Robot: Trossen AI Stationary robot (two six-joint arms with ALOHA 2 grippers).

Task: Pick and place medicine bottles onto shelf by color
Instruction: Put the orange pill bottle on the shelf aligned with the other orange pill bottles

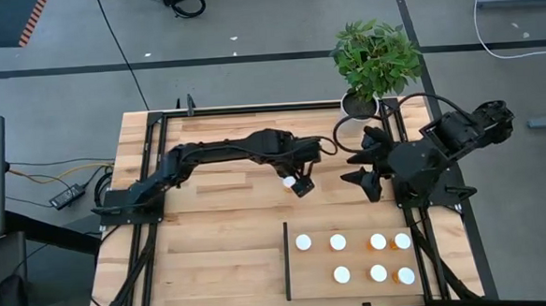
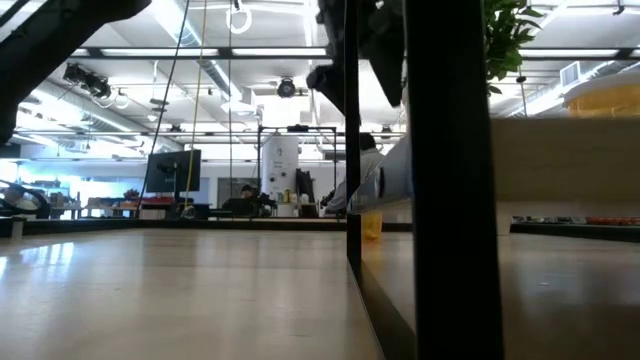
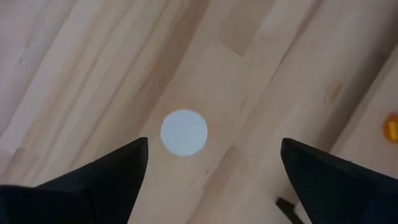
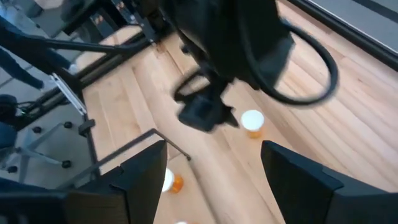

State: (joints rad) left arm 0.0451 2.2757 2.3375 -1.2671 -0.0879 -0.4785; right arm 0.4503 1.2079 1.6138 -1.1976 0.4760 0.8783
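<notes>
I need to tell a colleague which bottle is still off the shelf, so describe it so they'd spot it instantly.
Start at the shelf, the panel edged by a black strip, where seven capped bottles stand. The odd bottle stands alone on the bare tabletop, directly beneath the left gripper, whose jaws are open and not holding it.

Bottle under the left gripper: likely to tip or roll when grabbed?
The bottle stands upright, alone on bare wood, beneath the open left gripper fingers. Small, probably light: an off-centre finger could tip it. Being cylindrical, it would probably roll once on its side.
</notes>
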